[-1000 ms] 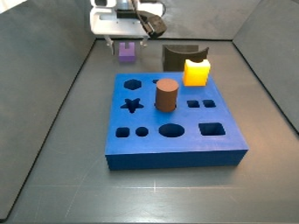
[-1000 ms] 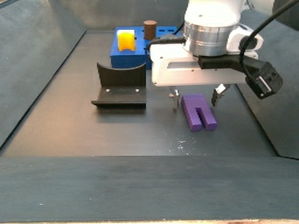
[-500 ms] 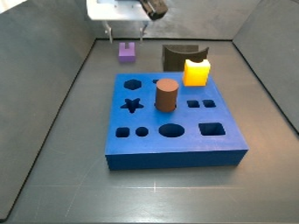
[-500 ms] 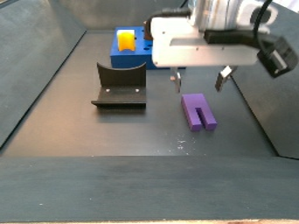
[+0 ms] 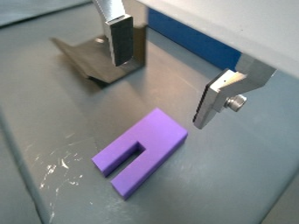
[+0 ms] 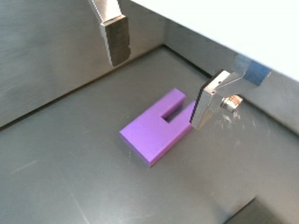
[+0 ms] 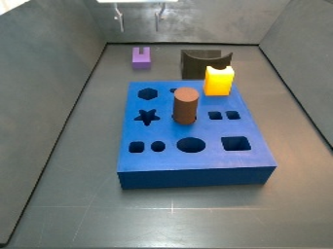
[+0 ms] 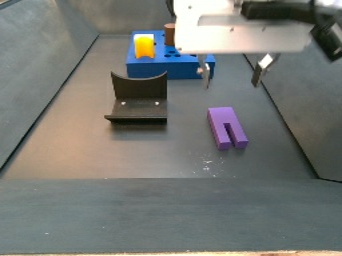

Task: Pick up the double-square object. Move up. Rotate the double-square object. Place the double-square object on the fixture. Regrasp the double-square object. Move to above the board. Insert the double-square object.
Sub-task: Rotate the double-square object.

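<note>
The purple double-square object (image 7: pixel 140 57) lies flat on the dark floor, its slot showing in both wrist views (image 5: pixel 140 162) (image 6: pixel 158 136) and in a side view (image 8: pixel 227 128). My gripper (image 8: pixel 230 77) is open and empty, well above the object; its fingers show plainly in both side views (image 7: pixel 142 14). Both wrist views show the gap between the fingers (image 5: pixel 163 94) (image 6: pixel 159 92) above the object, with nothing between them. The dark fixture (image 7: pixel 202 60) (image 8: pixel 136 100) stands beside the blue board (image 7: pixel 208 131) (image 8: pixel 151 68).
A yellow block (image 7: pixel 219 80) (image 8: pixel 143 47) and a brown cylinder (image 7: pixel 185 105) stand in the board. Grey walls close in the floor on all sides. The fixture also shows in a wrist view (image 5: pixel 100 57), with the board's blue edge (image 5: pixel 187 44) beyond it.
My gripper has risen straight up from around the double-square object, still open. The object stays on the floor where it was.
</note>
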Robot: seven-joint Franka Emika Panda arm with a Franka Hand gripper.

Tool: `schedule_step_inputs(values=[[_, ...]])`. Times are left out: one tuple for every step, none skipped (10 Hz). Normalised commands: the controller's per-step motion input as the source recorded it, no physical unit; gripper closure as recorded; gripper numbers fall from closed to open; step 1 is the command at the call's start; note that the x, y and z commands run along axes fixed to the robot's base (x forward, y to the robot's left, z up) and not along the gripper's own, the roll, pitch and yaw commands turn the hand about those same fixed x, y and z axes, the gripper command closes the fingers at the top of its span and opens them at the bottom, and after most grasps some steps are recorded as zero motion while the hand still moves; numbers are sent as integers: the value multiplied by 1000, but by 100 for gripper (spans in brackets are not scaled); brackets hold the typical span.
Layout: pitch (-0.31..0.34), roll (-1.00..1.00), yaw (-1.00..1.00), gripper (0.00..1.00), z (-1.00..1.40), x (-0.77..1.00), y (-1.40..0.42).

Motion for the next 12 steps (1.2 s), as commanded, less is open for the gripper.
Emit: schedule_step_inputs(values=[[2,2,1000,0,-259,1,0],[1,3,1000,0,-242,25,5],[0,2,1000,0,-155,37,-2],[0,1,1000,0,-95,33,-3],[0,1,1000,0,-60,31,-4],[0,1,1000,0,-57,30,-3],[0,1,1000,0,-56,30,-3],[0,1,1000,0,-54,31,-2],[0,1,1000,0,-52,31,-2],[0,1,1000,0,-52,31,-2],[0,1,1000,0,-51,31,-2],[0,1,1000,0,-51,32,-2]])
